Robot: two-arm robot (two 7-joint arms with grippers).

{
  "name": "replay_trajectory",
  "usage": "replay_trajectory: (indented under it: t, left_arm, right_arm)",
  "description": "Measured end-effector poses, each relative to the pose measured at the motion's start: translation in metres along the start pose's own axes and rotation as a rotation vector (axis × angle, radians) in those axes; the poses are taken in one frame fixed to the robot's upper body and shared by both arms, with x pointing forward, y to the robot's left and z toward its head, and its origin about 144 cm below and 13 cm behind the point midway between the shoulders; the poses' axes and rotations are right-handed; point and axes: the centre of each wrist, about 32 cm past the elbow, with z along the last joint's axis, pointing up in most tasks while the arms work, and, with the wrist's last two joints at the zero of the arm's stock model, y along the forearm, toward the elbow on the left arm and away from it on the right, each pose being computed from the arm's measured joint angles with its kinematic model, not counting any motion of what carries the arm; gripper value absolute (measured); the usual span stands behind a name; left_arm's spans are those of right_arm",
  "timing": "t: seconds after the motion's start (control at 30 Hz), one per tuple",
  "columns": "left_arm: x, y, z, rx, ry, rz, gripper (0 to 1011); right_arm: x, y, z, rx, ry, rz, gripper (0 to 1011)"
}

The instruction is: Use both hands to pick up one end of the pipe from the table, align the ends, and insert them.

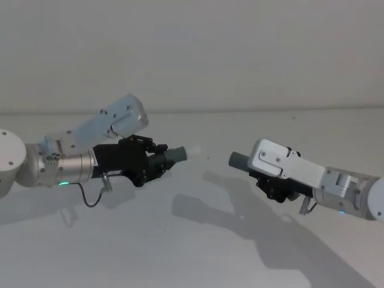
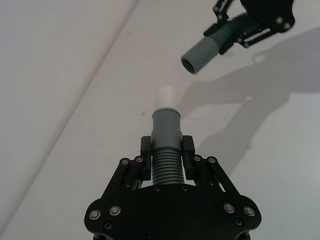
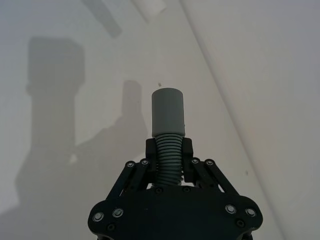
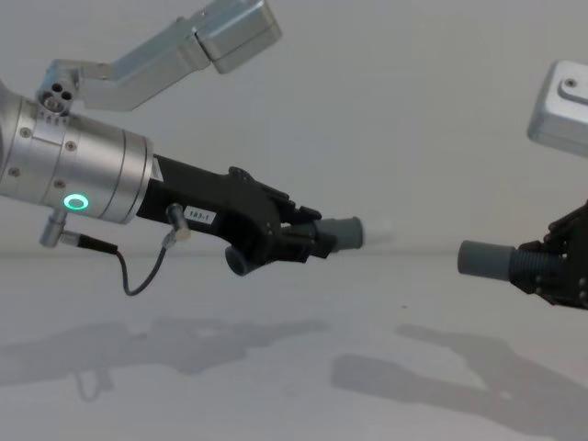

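Aloft, left gripper (image 1: 157,161) clamps pipe piece with whitish tip (image 2: 166,94); right gripper (image 1: 264,177) clamps piece with open mouth (image 2: 190,65). Ends face each other, apart, above table (image 1: 198,240).

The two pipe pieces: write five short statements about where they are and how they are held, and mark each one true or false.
1. The left gripper has its fingers shut on the pipe piece with the pale tip. True.
2. The pipe piece with the open mouth lies loose on the table. False: the right gripper holds it in the air.
3. The pale tip is already seated in the open mouth. False: a clear gap separates the two ends.
4. Both pieces are held by their ribbed sections. True.
5. The two free ends point away from each other. False: they point roughly toward each other.
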Motion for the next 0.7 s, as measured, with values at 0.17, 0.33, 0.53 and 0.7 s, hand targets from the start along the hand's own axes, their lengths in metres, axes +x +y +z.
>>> replay_trajectory:
  t: [0.17, 0.33, 0.53, 0.7]
  left_arm:
    - [0.001, 0.001, -0.003, 0.000, -0.013, -0.023, 323]
    - [0.001, 0.001, -0.005, -0.006, -0.023, -0.038, 323]
    - [0.001, 0.001, -0.007, -0.013, -0.032, -0.052, 323]
    - [0.001, 0.001, -0.009, -0.015, -0.036, -0.058, 323]
  right_arm:
    - [0.004, -0.003, 0.002, -0.009, -0.036, 0.008, 253]
    - [0.006, -0.005, 0.003, -0.018, -0.067, 0.015, 255]
    - [0.009, -0.007, 0.007, -0.034, -0.120, 0.032, 255]
    - [0.011, -0.008, 0.009, -0.033, -0.144, 0.044, 253]
